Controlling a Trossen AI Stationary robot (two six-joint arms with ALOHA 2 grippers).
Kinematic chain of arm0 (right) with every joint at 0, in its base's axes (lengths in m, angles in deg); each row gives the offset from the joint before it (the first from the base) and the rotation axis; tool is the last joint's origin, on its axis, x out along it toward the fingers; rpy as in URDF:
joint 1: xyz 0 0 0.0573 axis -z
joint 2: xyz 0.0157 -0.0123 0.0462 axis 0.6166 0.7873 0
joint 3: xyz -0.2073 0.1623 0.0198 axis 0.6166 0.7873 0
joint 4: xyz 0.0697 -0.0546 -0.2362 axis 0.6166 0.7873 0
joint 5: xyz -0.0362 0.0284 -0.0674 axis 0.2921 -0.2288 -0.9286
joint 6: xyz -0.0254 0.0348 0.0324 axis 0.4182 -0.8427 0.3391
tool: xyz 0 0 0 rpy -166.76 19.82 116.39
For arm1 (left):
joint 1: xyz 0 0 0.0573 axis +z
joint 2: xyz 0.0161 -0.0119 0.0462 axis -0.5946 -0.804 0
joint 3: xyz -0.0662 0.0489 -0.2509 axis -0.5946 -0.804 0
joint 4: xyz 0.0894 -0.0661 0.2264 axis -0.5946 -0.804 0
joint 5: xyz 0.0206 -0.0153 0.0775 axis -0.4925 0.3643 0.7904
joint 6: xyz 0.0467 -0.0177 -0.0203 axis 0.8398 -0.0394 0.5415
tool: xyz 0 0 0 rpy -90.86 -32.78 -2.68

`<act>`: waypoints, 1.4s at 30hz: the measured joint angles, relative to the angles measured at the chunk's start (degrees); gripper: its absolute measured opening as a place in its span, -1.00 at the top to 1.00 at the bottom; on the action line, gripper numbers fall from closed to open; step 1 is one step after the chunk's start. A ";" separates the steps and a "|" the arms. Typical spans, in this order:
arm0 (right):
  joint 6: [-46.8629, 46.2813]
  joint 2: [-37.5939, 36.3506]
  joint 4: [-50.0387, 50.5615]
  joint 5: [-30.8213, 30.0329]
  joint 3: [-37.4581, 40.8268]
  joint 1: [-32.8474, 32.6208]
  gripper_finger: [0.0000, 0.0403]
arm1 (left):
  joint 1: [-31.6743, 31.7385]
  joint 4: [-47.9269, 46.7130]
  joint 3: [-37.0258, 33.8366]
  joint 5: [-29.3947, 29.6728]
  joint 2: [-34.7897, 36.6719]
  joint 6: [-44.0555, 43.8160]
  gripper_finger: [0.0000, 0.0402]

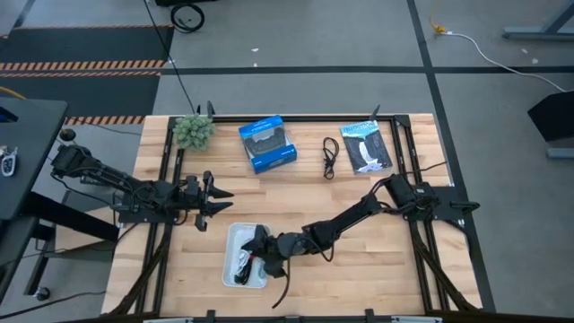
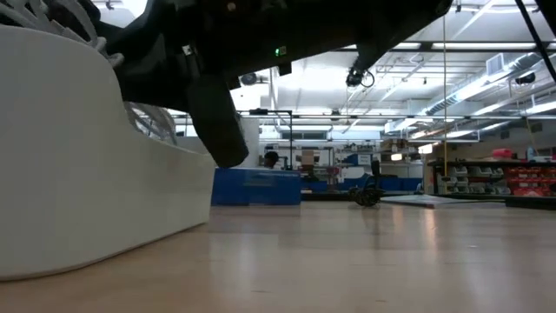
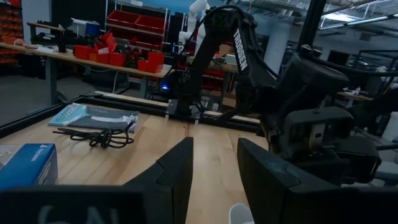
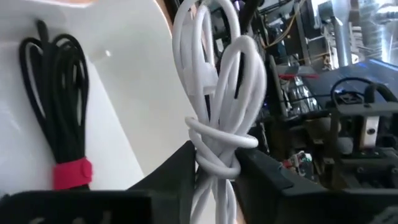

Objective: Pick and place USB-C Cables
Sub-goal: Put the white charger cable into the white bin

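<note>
My right gripper (image 1: 260,251) reaches across from the table's right to the white tray (image 1: 235,235) and is shut on the white coiled cable (image 4: 214,93), above the tray's right side. A black cable with a red tie (image 4: 59,124) lies flat on the tray floor (image 4: 124,81). Another black cable (image 1: 329,160) lies on the table near the far edge, also in the left wrist view (image 3: 99,135). I see no bluish-grey cable. My left gripper (image 1: 213,202) hovers open, left of the tray's far end. My right gripper pinches the white cable's wrapped waist (image 4: 217,152) between its two fingers (image 4: 180,171). They come from the table's right, lying along the bundle. The loops (image 4: 211,56) stick out past the fingertips over the tray. Whether they touch it does not show.
A blue box (image 1: 267,144) and a dark flat packet with white print (image 1: 366,146) lie along the far edge, with a small green plant (image 1: 193,130) at the far left corner. A black frame (image 1: 161,170) borders the table. Bare wood lies between tray and box.
</note>
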 joint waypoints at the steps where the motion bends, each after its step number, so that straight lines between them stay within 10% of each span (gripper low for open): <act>1: -0.14 0.00 0.10 -0.02 0.00 -0.21 0.41 | -0.01 0.00 0.00 -0.01 0.00 0.00 0.34; 42: -14.55 -6.16 18.55 0.44 -0.04 -2.83 -0.05 | 0.00 0.00 0.00 0.01 0.02 0.00 0.34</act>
